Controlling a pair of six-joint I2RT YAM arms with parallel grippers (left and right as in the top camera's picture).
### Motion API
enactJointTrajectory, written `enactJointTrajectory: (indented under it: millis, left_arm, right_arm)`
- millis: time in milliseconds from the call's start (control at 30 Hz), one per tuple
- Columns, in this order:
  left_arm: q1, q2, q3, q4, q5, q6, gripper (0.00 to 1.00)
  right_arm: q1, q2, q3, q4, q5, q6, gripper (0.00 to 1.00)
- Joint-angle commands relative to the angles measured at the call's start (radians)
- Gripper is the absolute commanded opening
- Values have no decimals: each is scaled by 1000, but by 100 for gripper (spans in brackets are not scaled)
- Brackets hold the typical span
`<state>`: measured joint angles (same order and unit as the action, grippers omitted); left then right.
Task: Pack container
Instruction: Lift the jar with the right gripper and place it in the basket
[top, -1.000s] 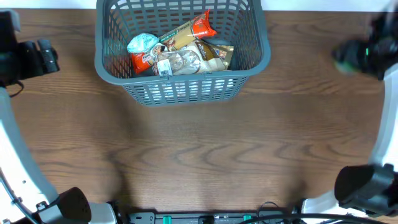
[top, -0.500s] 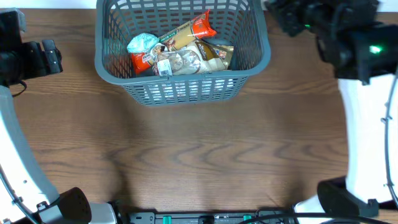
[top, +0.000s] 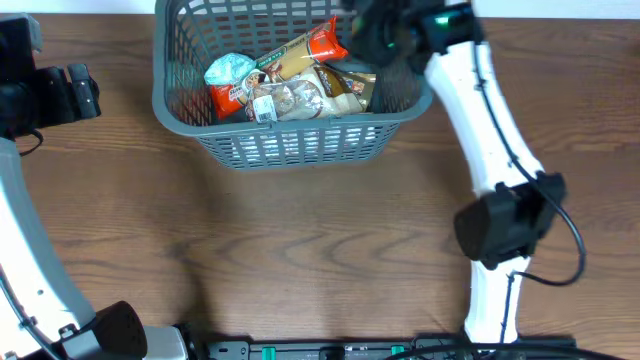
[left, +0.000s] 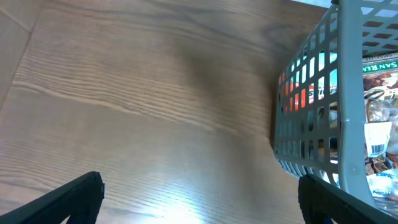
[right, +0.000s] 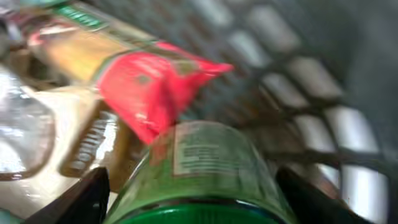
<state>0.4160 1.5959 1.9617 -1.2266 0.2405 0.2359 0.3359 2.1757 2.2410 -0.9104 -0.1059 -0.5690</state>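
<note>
Right now: right end effector (right: 199, 208) closed on a green cylinder (right: 208, 165), can or bottle, cannot tell; view blurred. It hangs over the right rear corner of the container (top: 290, 148), just above a red-ended packet (right: 155, 93). Judgement: lower into the free floor by the right wall, clear of the rim, and release only once the cylinder rests. Container sits at the far edge of the counter (top: 300, 260), mid-left. Left end effector (top: 75, 90) gapes wide, empty, near the counter's left edge, apart from the container's left wall.
</note>
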Motion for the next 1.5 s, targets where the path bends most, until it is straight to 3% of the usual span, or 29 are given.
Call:
enactJointTrajectory:
  millis: [0, 433, 500, 533, 767, 900, 1033, 1133, 1367, 1467]
  left_arm:
    - [-2, 1, -8, -3, 10, 7, 99]
    - [-2, 1, -8, -3, 10, 7, 99]
    - [-2, 1, -8, -3, 10, 7, 99]
    - [-2, 1, -8, -3, 10, 7, 99]
    - [-2, 1, -8, -1, 10, 23, 99]
    - [-6, 1, -8, 10, 10, 34, 99]
    - [-17, 1, -8, 8, 10, 37, 99]
    - [-31, 1, -8, 8, 10, 37, 99]
    - [-66, -3, -8, -8, 4, 104, 99]
    - [-85, -14, -8, -8, -67, 113, 99]
  right_arm:
    - [31, 28, 8, 2, -30, -4, 1]
    - [17, 134, 8, -102, -28, 33, 2]
    - [17, 133, 9, -112, -29, 34, 36]
    - [17, 129, 9, -115, -29, 34, 44]
    - [24, 49, 64, -114, -29, 67, 70]
    - [15, -31, 167, -71, -24, 83, 71]
    - [-31, -87, 280, -50, -2, 188, 80]
    - [-82, -124, 320, -59, 6, 267, 99]
    - [-270, -203, 323, -181, 246, 630, 99]
    - [-389, -220, 323, -285, 270, 755, 99]
